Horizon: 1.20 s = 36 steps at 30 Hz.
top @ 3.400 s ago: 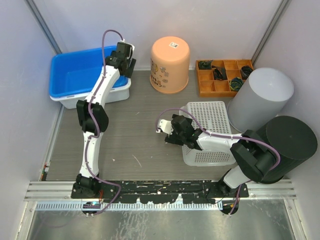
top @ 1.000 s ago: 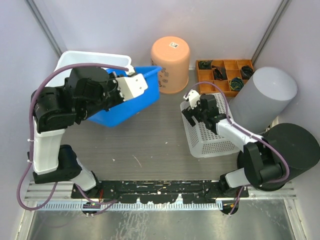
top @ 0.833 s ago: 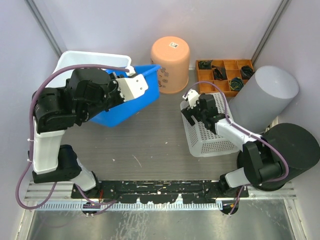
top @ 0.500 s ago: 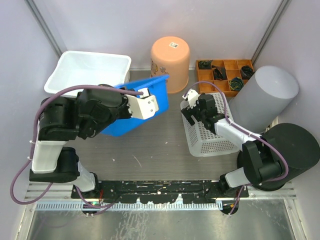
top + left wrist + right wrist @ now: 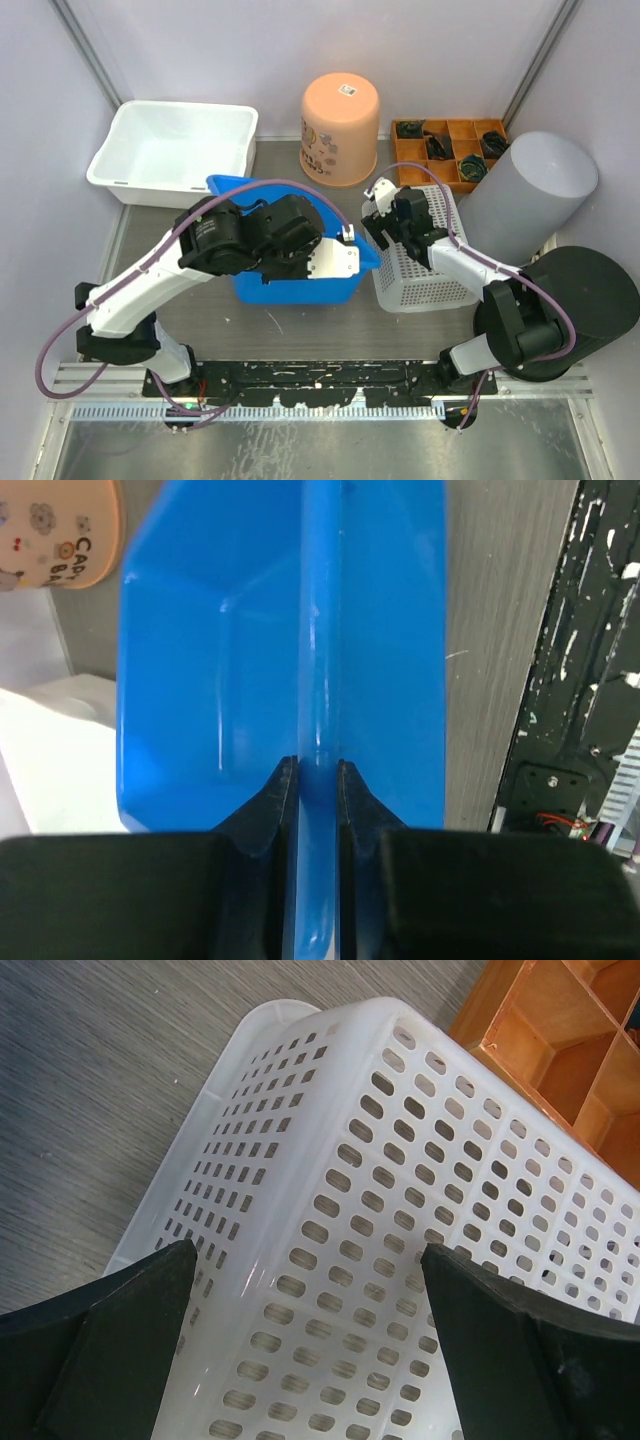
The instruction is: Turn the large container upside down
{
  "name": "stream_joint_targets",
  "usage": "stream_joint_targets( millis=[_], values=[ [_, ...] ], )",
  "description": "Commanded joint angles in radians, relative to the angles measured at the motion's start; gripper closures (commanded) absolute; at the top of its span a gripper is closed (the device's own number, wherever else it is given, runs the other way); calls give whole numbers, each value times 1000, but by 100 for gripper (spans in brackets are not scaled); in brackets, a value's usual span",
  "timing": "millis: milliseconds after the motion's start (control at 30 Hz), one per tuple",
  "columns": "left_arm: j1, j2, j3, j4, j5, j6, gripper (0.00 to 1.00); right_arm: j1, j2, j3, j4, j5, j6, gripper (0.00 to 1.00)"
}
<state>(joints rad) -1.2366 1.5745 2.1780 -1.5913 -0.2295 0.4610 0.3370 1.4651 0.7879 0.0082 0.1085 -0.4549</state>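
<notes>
Two arms showed in the top view. Your left arm (image 5: 150,280) curled over the blue container (image 5: 290,290), which sat mid-table between the white tub (image 5: 170,150) and the white perforated basket (image 5: 430,275), in front of the orange bucket (image 5: 340,115). The container was tipped, one long wall facing the near edge. Most of it was hidden under the arm, so you could not confirm contact with the table (image 5: 250,335). Your right gripper (image 5: 385,212) hung over the basket's far-left corner. Also noted were a wooden compartment tray (image 5: 445,170), a grey cylinder (image 5: 525,195) and a black cylinder (image 5: 585,290).

In the left wrist view, your left gripper (image 5: 317,770) was pinching the container's rim between both fingers (image 5: 270,800). The rim ran straight away from the camera, with the hollow interior on its left and the flat outer wall on its right.

In the right wrist view, the right gripper's fingers (image 5: 110,1340) were spread wide, one on each side of an upper edge of the basket (base up, flange on the table). Nothing was clamped between them, and you could not tell whether either finger touched it.
</notes>
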Motion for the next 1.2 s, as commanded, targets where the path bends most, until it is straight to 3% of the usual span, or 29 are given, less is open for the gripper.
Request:
stream_joint_targets(
  millis=[0, 333, 567, 700, 800, 867, 900, 933, 967, 1000, 1033, 1167],
  values=[
    [29, -66, -61, -94, 110, -42, 100, -75, 66, -81, -239, 305, -44, 0],
    [34, -153, -386, -127, 270, 9, 100, -76, 16, -46, -310, 301, -61, 0],
    [63, -223, -658, -129, 345, 39, 100, -75, -156, 148, -669, 3, -159, 0],
    [77, -273, -772, -81, 307, 63, 100, -74, -200, 400, -912, -185, -179, 0],
    [106, -285, -749, -54, 234, 72, 100, -51, -224, 577, -1038, -418, -155, 0],
    [137, -290, -653, -41, 187, 82, 100, -9, -234, 651, -1093, -507, -146, 0],
    [159, -289, -587, -36, 168, 90, 93, 2, -233, 674, -1117, -548, -145, 0],
    [182, -288, -505, -27, 146, 99, 76, 8, -231, 688, -1130, -589, -146, 0],
    [201, -288, -421, -16, 117, 105, 52, 18, -230, 694, -1133, -617, -149, 0],
    [220, -290, -326, -2, 85, 109, 14, 37, -226, 692, -1139, -631, -148, 0],
    [237, -292, -274, 9, 57, 115, 1, 74, -220, 689, -1146, -639, -149, 0],
    [382, -333, -67, 132, -104, 158, 1, 245, -172, 688, -1176, -669, -158, 0]
  ],
)
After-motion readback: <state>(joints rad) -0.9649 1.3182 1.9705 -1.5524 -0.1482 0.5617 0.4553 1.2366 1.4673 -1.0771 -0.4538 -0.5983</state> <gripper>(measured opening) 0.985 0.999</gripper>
